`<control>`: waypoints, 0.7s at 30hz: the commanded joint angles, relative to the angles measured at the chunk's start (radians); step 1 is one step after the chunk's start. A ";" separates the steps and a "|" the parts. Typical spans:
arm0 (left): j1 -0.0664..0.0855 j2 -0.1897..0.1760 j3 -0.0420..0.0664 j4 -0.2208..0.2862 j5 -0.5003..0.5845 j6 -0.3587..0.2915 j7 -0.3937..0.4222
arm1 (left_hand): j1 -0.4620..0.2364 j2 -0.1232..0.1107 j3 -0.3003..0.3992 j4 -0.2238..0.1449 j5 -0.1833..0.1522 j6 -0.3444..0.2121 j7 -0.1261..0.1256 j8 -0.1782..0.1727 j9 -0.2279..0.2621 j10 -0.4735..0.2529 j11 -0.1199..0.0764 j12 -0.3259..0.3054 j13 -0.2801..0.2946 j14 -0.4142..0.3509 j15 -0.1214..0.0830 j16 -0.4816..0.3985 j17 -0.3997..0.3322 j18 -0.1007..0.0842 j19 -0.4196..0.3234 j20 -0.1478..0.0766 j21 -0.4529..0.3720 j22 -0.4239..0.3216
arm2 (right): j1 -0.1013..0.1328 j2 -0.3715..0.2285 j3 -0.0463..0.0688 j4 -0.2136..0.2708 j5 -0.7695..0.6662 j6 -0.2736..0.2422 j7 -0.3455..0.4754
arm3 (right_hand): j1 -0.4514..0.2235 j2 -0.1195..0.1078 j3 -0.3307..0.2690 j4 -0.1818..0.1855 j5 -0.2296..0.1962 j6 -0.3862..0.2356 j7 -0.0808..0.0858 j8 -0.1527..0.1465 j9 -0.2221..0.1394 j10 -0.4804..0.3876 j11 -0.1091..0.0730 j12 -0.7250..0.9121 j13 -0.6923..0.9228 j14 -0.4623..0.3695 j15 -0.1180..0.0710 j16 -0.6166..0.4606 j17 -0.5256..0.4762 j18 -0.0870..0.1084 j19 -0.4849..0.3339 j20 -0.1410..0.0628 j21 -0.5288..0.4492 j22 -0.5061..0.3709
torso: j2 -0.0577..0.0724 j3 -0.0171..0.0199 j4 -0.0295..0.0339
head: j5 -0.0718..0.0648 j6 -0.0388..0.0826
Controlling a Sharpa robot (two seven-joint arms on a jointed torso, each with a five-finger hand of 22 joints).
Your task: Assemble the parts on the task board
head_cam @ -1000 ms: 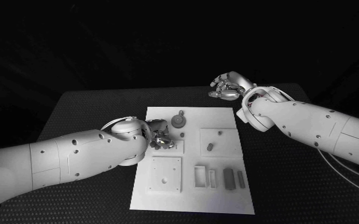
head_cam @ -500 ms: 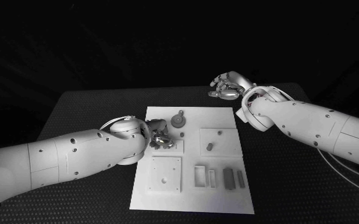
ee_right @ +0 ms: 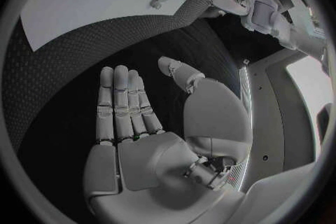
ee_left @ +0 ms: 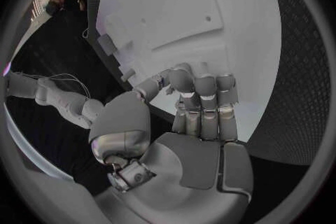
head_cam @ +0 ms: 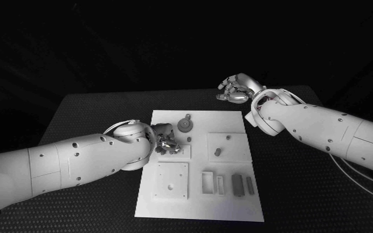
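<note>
Left hand (head_cam: 165,142) set on task board (head_cam: 233,200), left edge, fingers curled down at a raised white block; whether a part is pinched cannot be told. Round grey part (head_cam: 186,124) lying just off at one o'clock, small peg (head_cam: 218,151) at three o'clock, long axis running twelve to six. Right hand (head_cam: 235,90) flat, fingers together, empty, off board's far right corner. Left hand judged nearer both parts.
</note>
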 commanded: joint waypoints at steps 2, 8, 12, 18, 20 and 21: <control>-0.026 0.002 -0.019 0.000 0.051 0.094 -0.002 | 0.023 0.037 0.000 -0.008 0.006 0.119 -0.111 0.005 0.001 -0.056 -0.052 0.007 -0.001 -0.007 -0.001 0.004 -0.002 0.002 -0.006 -0.075 -0.006 0.021 | 0.000 0.000 0.000 0.002 -0.002 0.011 0.006 | -0.001 0.004 -0.005 -0.001 0.005 -0.002 0.008 0.003 -0.001 -0.005 0.000 0.004 -0.002 -0.007 -0.001 0.005 -0.002 0.016 0.002 0.001 -0.004 0.001 | 0.000 0.0000 0.0005 | -0.001 0.000; -0.026 0.001 -0.018 -0.002 0.039 0.104 -0.002 | 0.024 0.037 0.000 -0.009 0.006 0.118 -0.111 0.005 0.001 -0.056 -0.053 0.007 -0.002 -0.007 -0.001 0.004 -0.002 0.002 -0.006 -0.075 -0.006 0.021 | 0.000 0.000 0.000 0.002 -0.002 0.010 0.006 | -0.001 0.004 -0.005 -0.001 0.005 -0.002 0.008 0.003 -0.001 -0.006 0.000 0.005 -0.002 -0.007 -0.001 0.005 -0.002 0.016 0.002 0.001 -0.004 0.002 | 0.000 -0.0001 0.0001 | -0.001 -0.001; -0.026 0.000 -0.018 -0.002 0.043 0.119 -0.003 | 0.024 0.037 0.000 -0.011 0.006 0.118 -0.111 0.006 0.001 -0.056 -0.053 0.008 -0.002 -0.007 0.000 0.005 -0.002 0.002 -0.006 -0.075 -0.005 0.021 | 0.000 0.000 0.000 0.002 -0.002 0.011 0.006 | -0.001 0.004 -0.005 -0.002 0.005 -0.002 0.008 0.003 -0.001 -0.006 0.001 0.005 -0.003 -0.007 -0.001 0.005 -0.002 0.016 0.003 0.001 -0.005 0.002 | 0.000 -0.0003 0.0001 | -0.001 -0.002; -0.026 -0.001 -0.018 -0.002 0.029 0.126 -0.005 | 0.024 0.037 0.000 -0.013 0.006 0.118 -0.112 0.006 0.001 -0.057 -0.053 0.009 -0.002 -0.007 0.000 0.005 -0.002 0.002 -0.006 -0.075 -0.005 0.021 | 0.000 -0.001 0.000 0.003 -0.002 0.011 0.006 | -0.002 0.004 -0.005 -0.002 0.005 -0.002 0.008 0.003 -0.001 -0.006 0.001 0.005 -0.003 -0.007 -0.001 0.005 -0.002 0.016 0.003 0.001 -0.005 0.002 | 0.000 -0.0002 0.0007 | -0.001 -0.003; -0.026 -0.002 -0.019 -0.002 0.022 0.129 -0.006 | 0.025 0.037 0.000 -0.013 0.006 0.118 -0.112 0.006 0.001 -0.057 -0.053 0.009 -0.002 -0.007 0.000 0.005 -0.002 0.002 -0.006 -0.075 -0.005 0.021 | 0.000 -0.001 0.000 0.003 -0.002 0.011 0.006 | -0.002 0.004 -0.005 -0.002 0.005 -0.002 0.008 0.003 -0.001 -0.006 0.001 0.006 -0.004 -0.007 -0.001 0.005 -0.002 0.016 0.003 0.001 -0.005 0.002 | 0.000 -0.0002 0.0007 | -0.001 -0.003; -0.026 -0.001 -0.019 -0.002 0.022 0.130 -0.006 | 0.025 0.037 0.000 -0.013 0.006 0.118 -0.112 0.006 0.001 -0.057 -0.053 0.009 -0.002 -0.007 0.000 0.006 -0.002 0.002 -0.006 -0.075 -0.005 0.021 | 0.000 -0.001 0.000 0.003 -0.002 0.011 0.006 | -0.001 0.004 -0.005 -0.002 0.005 -0.002 0.008 0.003 -0.001 -0.006 0.001 0.006 -0.004 -0.007 -0.001 0.005 -0.002 0.016 0.003 0.001 -0.005 0.003 | 0.000 -0.0002 0.0008 | -0.001 -0.002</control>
